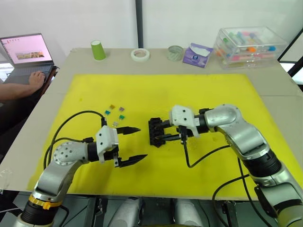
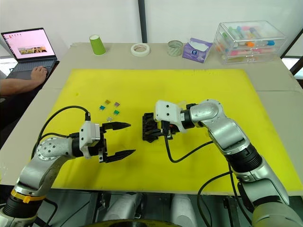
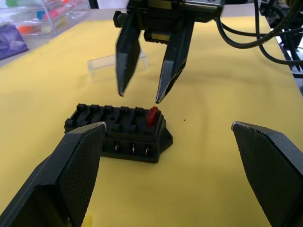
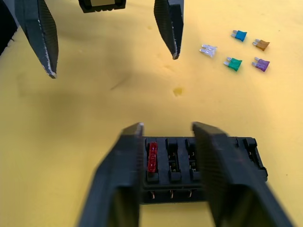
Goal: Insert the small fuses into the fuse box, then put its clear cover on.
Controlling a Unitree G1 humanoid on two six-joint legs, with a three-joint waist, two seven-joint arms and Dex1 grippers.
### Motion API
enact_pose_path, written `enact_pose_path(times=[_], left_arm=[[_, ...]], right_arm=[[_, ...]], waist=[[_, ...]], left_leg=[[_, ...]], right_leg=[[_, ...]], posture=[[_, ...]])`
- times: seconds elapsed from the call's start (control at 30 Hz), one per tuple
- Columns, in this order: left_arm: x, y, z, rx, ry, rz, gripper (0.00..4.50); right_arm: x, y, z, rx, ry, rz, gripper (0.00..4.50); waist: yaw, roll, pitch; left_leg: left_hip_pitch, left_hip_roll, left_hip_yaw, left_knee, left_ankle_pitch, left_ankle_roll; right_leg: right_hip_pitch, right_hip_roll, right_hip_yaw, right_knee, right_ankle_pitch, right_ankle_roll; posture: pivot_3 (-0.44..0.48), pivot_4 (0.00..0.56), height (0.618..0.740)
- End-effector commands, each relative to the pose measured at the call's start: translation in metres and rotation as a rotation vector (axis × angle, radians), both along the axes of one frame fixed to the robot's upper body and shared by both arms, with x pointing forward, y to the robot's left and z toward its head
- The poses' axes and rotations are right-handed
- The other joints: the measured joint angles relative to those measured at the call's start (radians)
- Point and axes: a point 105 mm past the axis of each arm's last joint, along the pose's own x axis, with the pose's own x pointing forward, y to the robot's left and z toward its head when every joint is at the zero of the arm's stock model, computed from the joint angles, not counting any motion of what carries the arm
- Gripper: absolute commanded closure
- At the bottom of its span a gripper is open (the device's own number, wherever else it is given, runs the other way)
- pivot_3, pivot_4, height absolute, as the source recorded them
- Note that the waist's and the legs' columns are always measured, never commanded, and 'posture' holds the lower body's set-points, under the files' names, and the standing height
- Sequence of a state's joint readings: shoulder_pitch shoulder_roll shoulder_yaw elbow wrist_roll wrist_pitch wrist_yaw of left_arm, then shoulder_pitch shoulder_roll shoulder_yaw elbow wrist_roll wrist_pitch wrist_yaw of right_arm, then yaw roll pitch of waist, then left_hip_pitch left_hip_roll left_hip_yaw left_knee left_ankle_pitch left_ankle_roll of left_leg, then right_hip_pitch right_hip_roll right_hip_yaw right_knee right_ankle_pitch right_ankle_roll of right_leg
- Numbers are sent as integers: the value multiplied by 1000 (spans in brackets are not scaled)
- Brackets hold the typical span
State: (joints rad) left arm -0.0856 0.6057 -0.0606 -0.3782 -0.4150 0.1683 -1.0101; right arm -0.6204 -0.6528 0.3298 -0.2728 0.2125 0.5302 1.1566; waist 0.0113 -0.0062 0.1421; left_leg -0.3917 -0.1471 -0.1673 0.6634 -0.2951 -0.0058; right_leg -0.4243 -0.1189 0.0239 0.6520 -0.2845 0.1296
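Observation:
The black fuse box (image 1: 155,131) lies at the middle of the yellow mat (image 1: 165,90), with one red fuse (image 4: 152,158) standing in an end slot. My right gripper (image 4: 169,126) is closing just above the box, its fingers (image 3: 127,56) apart and holding nothing. Several loose small fuses (image 1: 116,114) in clear, blue, brown, green and purple lie on the mat to the left of the box. My left gripper (image 1: 141,143) is wide open just left of the box, nearer the table's front edge than the loose fuses. The clear cover (image 3: 111,66) lies on the mat beyond the box, behind my right gripper.
Along the table's back edge stand a green cup (image 1: 98,49), a white tape roll (image 1: 140,55), a second roll (image 1: 175,53), a purple packet (image 1: 198,54) and a large clear storage case (image 1: 248,46). At far left a person's hand (image 1: 35,78) rests on a laptop (image 1: 27,54).

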Motion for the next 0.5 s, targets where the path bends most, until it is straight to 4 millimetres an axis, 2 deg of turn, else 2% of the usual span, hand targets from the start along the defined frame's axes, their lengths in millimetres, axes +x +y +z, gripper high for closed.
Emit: enact_pose_path(times=[0.03, 0.37, 0.5], left_arm=[[3, 0, 7, -15, -28, 5, 0], [5, -10, 5, -13, -31, -19, 0], [10, -28, 0, -9, -54, -44, 0]], right_arm=[[-1, 2, 9, 30, -46, 13, 4348], [-3, 2, 2, 21, -28, 14, 4429], [-3, 0, -1, 9, -23, 15, 4429]], waist=[[0, 0, 0], [0, 0, 0], [1, 0, 0]], left_leg=[[0, 0, 0, 0, 0, 0], [0, 0, 0, 0, 0, 0], [0, 0, 0, 0, 0, 0]], right_leg=[[0, 0, 0, 0, 0, 0], [0, 0, 0, 0, 0, 0], [0, 0, 0, 0, 0, 0]], posture=[[0, 150, 740], [0, 150, 740], [0, 150, 740]])
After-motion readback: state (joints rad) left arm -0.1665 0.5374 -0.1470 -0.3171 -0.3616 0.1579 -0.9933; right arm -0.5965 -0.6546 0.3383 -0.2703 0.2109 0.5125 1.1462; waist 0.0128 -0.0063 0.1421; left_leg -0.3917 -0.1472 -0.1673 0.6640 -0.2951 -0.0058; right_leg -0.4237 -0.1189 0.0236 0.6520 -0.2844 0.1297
